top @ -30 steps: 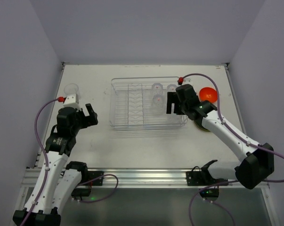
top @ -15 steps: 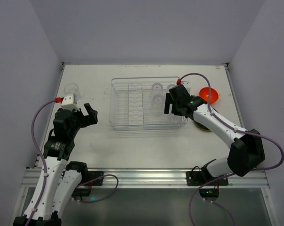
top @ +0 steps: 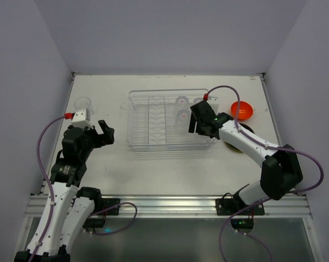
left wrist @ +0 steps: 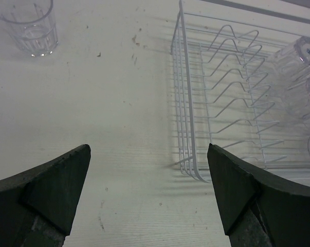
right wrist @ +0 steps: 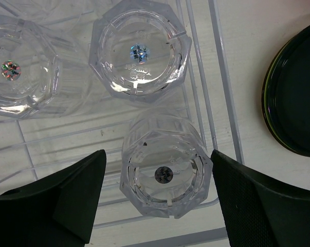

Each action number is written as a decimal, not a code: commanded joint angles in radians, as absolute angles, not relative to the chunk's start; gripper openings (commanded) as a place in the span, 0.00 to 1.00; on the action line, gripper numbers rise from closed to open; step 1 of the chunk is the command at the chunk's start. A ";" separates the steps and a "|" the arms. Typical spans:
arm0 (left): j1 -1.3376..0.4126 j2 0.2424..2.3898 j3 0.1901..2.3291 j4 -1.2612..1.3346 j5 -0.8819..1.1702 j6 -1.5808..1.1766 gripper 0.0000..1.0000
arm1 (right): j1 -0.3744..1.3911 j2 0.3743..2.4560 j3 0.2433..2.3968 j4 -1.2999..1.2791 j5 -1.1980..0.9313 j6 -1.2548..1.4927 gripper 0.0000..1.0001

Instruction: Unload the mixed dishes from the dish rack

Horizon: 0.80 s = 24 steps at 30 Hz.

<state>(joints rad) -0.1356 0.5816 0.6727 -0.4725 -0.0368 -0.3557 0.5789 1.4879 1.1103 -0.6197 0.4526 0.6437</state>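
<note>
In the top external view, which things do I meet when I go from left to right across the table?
clear cup → left gripper → dish rack → orange bowl

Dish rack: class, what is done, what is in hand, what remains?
Done: the small orange bowl, a dark round plate and one clear cup sit on the table outside the clear rectangular dish rack. In hand: nothing gripped; the open right gripper straddles a clear faceted cup. Remaining: that cup plus at least two others in the rack. Left gripper open, empty.
</note>
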 commanded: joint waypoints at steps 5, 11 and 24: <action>-0.149 0.571 0.669 -0.425 -0.025 -0.350 1.00 | 0.588 1.506 1.068 -0.577 0.506 0.719 0.81; -0.152 0.568 0.667 -0.426 -0.028 -0.351 1.00 | 0.588 1.513 1.048 -0.561 0.506 0.729 0.80; -0.155 0.574 0.669 -0.426 -0.029 -0.351 1.00 | 0.595 1.468 1.046 -0.540 0.465 0.718 0.55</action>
